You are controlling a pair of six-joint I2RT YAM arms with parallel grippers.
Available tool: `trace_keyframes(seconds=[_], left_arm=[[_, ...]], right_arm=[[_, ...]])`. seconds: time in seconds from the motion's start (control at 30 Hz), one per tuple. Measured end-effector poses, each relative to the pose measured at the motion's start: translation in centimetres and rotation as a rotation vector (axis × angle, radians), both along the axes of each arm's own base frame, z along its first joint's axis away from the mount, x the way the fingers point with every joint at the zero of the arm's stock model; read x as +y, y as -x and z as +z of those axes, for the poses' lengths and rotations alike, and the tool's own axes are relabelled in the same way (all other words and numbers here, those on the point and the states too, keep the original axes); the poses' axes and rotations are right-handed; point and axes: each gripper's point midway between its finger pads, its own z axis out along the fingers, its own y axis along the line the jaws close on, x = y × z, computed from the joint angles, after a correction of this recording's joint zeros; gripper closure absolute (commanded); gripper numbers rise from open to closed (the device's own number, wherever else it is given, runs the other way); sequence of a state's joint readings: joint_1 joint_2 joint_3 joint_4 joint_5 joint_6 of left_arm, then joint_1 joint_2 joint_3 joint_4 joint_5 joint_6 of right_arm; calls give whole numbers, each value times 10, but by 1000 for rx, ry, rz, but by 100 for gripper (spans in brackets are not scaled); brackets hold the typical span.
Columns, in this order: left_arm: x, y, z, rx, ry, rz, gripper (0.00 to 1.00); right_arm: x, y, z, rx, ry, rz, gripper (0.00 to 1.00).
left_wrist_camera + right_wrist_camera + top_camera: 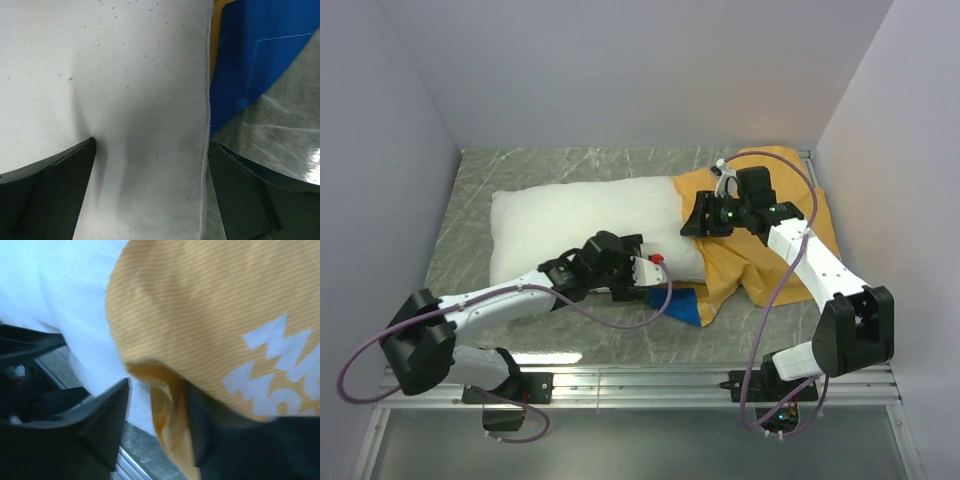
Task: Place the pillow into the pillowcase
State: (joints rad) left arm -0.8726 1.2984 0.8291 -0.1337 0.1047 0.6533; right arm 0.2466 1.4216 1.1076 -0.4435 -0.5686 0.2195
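1. The pillow [580, 225] is white, fat and soft. It has little dark specks on its cloth and a thin seam along its edge.
2. The pillowcase [765, 255] is thin cloth. Its top side is orange-yellow with big white letters. A bright blue bit pokes out from under it on the near side.
3. The pillow lies flat in the middle of the table [620, 335]. Its long side runs from the left edge toward the right edge. Its left end is bare and sits near the left edge of the table.
4. Its right end is covered by the orange cloth. The pillowcase is crumpled up by the table's right edge and reaches toward the far right corner. Its open end faces left, toward the pillow.
5. The left gripper [650, 278] is at the near long edge of the pillow, close to where the orange cloth begins. Its fingers [50, 190] are spread very wide and hold nothing. One is over the white pillow. The other is just past the seam, over the table and near the blue cloth.
6. The right gripper [700, 220] is at the open end of the pillowcase, over the pillow's right end. Its fingers [100, 425] are partly apart. A fold of orange cloth hangs between them and touches one finger. There is a gap on the other side, so they do not pinch it.
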Motion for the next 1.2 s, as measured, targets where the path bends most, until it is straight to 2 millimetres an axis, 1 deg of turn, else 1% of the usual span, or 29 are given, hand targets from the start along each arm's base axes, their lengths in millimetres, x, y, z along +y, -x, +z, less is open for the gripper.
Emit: trace_keyframes(seconds=[0.03,0.07,0.1,0.17,0.2,0.23,0.27,0.33,0.4,0.47,0.53,0.63,0.73,0.83,0.9,0.97,1.0,1.03,1.07,1.1,1.13,1.2], left_arm=[[-4,-4,-5,-26,-17,-2,1],[-8,-10,-8,-59,-30,-1,3],[-12,-15,-11,-82,-37,5,20],[-18,-27,-20,-108,-55,32,48],[-22,-34,-25,-107,-64,49,70],[-25,-41,-30,-91,-70,72,78],[-31,-47,-30,-77,-67,88,90],[-43,-64,-26,-25,-46,130,100],[-57,-79,-16,25,6,163,100],[-66,-94,-5,91,64,196,100],[-68,-103,1,161,111,223,100],[-68,-110,3,262,159,254,100],[-68,-111,1,357,187,272,100],[-68,-113,-1,436,211,282,100],[-68,-114,0,470,229,288,100],[-68,-115,1,496,243,293,100],[-68,-115,2,506,250,296,100],[-68,-114,2,515,254,299,100],[-68,-114,2,523,258,302,100],[-68,-114,2,532,263,306,100],[-68,-114,2,544,270,311,100],[-68,-114,3,570,285,320,100]], right_arm=[[-1,3,3,-2,6,1,28],[-2,4,7,-10,11,-1,20],[-6,6,11,-14,23,-9,19],[-20,7,21,-31,50,-34,17],[-32,8,27,-41,70,-60,17],[-44,8,30,-47,88,-87,17],[-59,9,32,-49,112,-124,18],[-87,17,32,-38,173,-181,19],[-105,30,27,-18,240,-197,20],[-114,45,16,3,301,-174,20],[-122,60,0,51,364,-145,20],[-131,72,-27,118,435,-121,20],[-137,73,-55,154,500,-122,20],[-136,73,-79,180,533,-115,20],[-133,70,-90,194,547,-108,19],[-127,60,-97,179,560,-98,21],[-124,56,-100,173,569,-92,25],[-122,52,-103,175,579,-88,35],[-120,49,-107,180,588,-81,40],[-119,45,-110,184,596,-77,48],[-118,41,-114,186,605,-77,68],[-119,35,-120,191,617,-76,92]])
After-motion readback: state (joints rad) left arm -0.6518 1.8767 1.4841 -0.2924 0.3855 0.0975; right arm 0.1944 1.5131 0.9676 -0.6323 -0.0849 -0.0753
